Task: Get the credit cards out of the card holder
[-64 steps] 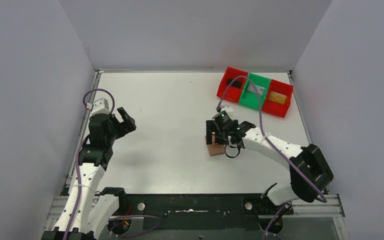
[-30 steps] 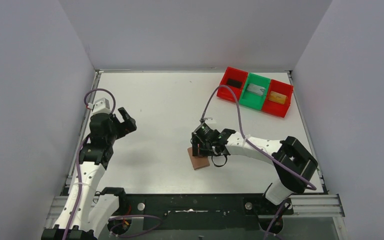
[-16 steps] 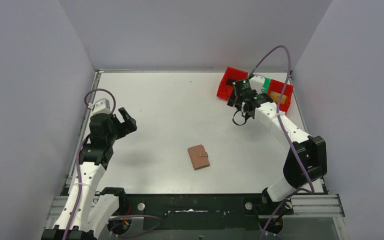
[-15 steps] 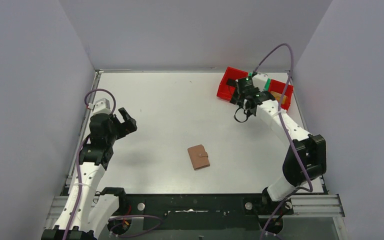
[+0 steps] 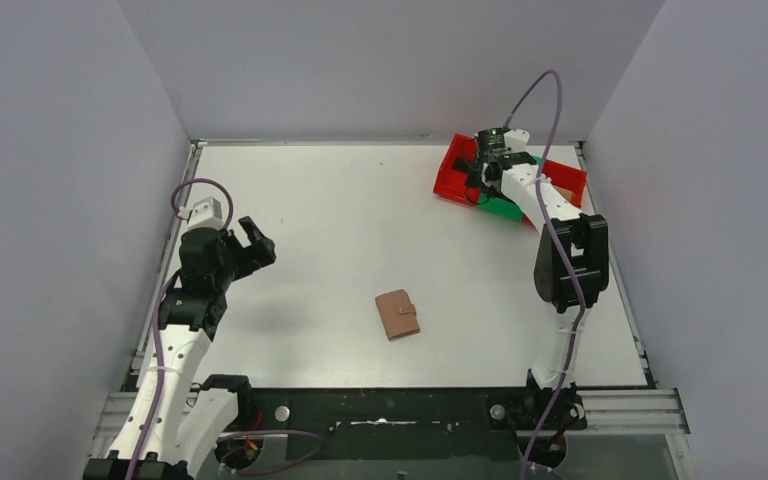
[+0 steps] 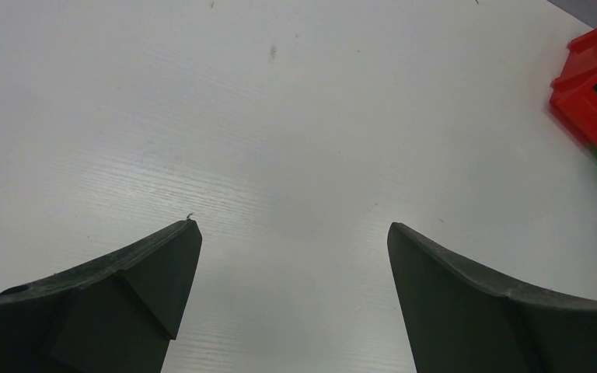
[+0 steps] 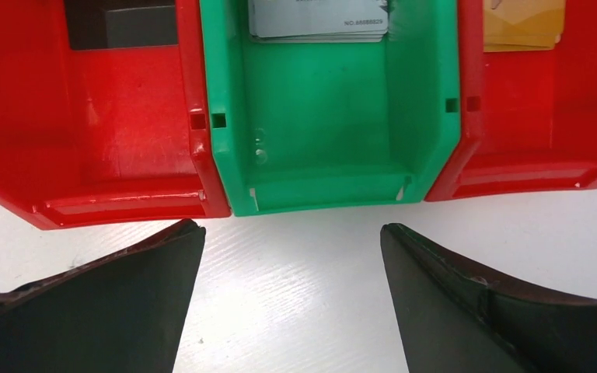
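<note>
The card holder (image 5: 397,314) is a tan leather wallet lying folded shut on the table's near middle, with no gripper near it. Three stacks of credit cards lie in the bins at the back right: a black one (image 7: 120,15), a silver-grey one (image 7: 319,19) and a gold-orange one (image 7: 525,19). My right gripper (image 7: 291,233) hovers open and empty over bare table just in front of the green bin (image 7: 326,124); from above, the right gripper (image 5: 480,178) is at the bins. My left gripper (image 6: 291,233) stands open and empty over bare table at the left (image 5: 255,243).
A red bin (image 7: 116,124) and another red bin (image 7: 544,109) flank the green one in a row at the back right corner. Grey walls enclose the table on three sides. The right arm stretches far back, covering part of the bins from above.
My right gripper let go of the card holder on the table, swung back to the bins and opened wider. The card holder stayed where it was left. The left arm has not moved.
</note>
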You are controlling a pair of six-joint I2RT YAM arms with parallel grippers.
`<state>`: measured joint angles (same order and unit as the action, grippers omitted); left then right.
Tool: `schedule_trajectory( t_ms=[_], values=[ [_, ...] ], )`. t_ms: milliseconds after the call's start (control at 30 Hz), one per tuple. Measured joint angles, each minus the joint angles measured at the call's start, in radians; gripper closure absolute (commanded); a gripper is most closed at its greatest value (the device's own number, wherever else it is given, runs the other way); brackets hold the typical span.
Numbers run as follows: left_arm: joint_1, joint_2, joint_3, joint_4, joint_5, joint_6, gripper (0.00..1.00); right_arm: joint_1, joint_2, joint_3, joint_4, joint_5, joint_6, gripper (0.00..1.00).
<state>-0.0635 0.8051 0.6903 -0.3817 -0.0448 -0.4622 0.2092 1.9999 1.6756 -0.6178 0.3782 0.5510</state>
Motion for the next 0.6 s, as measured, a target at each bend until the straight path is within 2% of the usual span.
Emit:
schedule_trajectory(
  t_ms=[600],
  values=[
    [0.000,0.010,0.000,0.000,0.002,-0.001,0.07,-0.040,0.205,0.171,0.038,-0.128,-0.084,0.11]
  ],
)
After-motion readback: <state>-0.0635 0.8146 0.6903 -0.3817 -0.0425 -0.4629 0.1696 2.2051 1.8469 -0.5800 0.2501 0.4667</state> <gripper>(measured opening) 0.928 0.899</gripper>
